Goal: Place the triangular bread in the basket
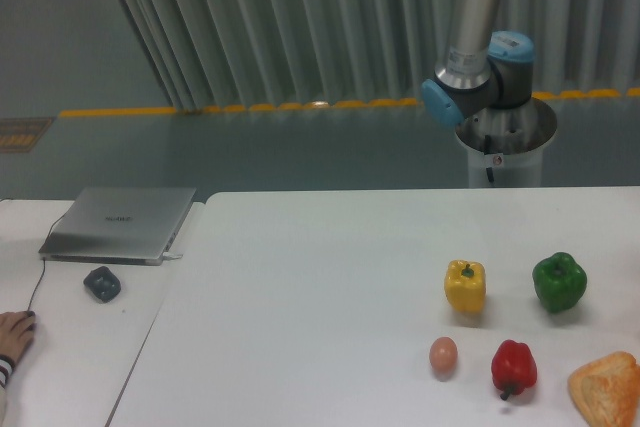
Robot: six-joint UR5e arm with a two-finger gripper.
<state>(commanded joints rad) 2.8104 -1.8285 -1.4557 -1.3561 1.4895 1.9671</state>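
The triangular bread (606, 388) lies at the table's front right corner, golden-orange and flaky, partly cut off by the frame's edge. The basket is out of view. Only the arm's base and lower joints (478, 67) show, behind the table's far edge at upper right. The gripper itself is out of the frame.
A yellow pepper (465, 286), a green pepper (559, 282), a red pepper (514, 368) and a small tan egg (443, 354) stand left of and behind the bread. On a side table to the left are a closed laptop (120, 223), a dark mouse (102, 283) and a person's hand (14, 332).
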